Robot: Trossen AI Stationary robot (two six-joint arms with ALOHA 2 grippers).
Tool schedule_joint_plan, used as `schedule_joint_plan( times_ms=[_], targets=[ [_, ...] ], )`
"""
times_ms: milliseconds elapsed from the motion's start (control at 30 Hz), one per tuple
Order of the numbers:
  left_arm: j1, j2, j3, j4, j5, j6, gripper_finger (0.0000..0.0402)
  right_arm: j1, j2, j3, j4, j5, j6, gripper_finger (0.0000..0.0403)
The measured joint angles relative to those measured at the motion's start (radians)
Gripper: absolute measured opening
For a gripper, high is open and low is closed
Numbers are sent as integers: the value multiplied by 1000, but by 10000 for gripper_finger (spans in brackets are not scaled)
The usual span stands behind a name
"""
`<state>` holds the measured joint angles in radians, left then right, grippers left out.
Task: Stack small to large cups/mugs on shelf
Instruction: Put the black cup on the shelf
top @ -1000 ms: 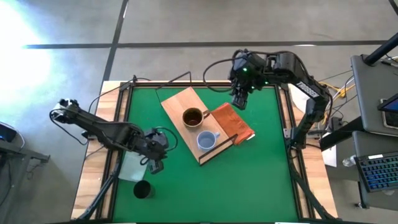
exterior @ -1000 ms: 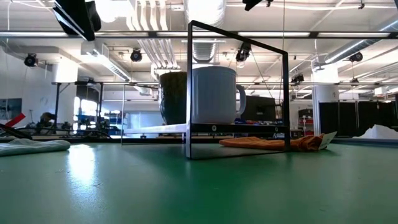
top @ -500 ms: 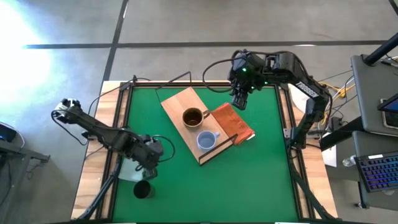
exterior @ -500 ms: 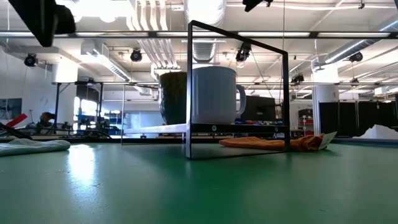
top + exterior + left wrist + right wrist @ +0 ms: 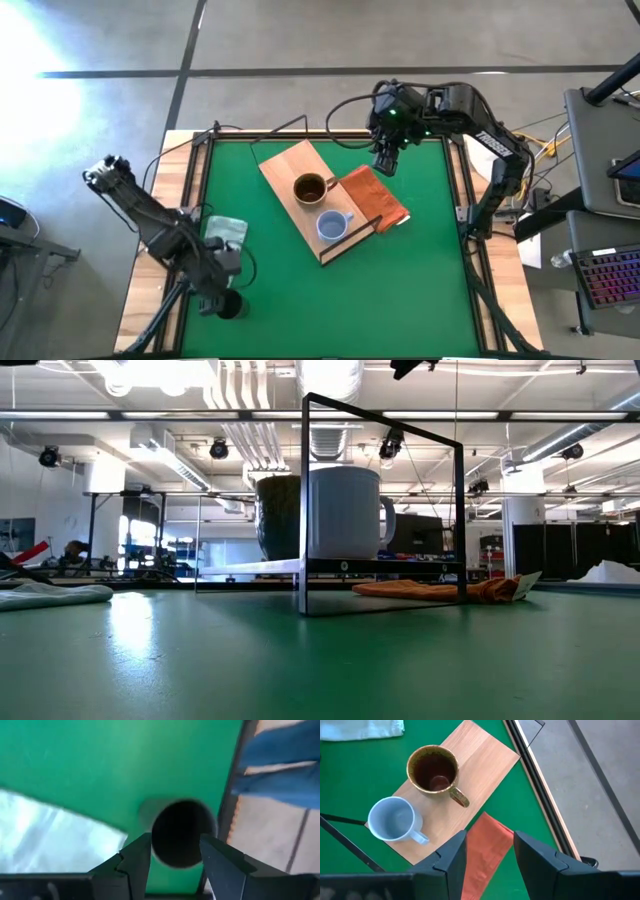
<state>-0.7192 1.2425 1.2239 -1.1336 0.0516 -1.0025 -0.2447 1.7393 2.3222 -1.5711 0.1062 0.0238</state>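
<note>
The left gripper (image 5: 172, 851) hangs just above the black cup (image 5: 182, 833), fingers part open. The cup stands far from the shelf (image 5: 290, 170), which carries the brown mug (image 5: 311, 188) and the blue-grey mug (image 5: 332, 226). The right gripper (image 5: 489, 851) waits part open beside the shelf.

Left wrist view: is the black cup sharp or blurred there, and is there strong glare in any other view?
Left wrist view: the black cup is soft and blurred between the part-open left gripper fingers. High view: strong white glare washes the floor at upper left. Low view: bright ceiling lights; the blue-grey mug is backlit.
</note>
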Motion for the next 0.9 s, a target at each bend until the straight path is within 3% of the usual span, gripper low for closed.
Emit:
schedule_joint_plan(
  times_ms=[167,900],
  targets=[
    [-52,43,-3,-91,-1,-118,157,-1,-1,0,0,0,-7,155],
    [-70,228,-3,-50,-61,-111,157,0,-2,-2,0,0,-7,155]
  ],
)
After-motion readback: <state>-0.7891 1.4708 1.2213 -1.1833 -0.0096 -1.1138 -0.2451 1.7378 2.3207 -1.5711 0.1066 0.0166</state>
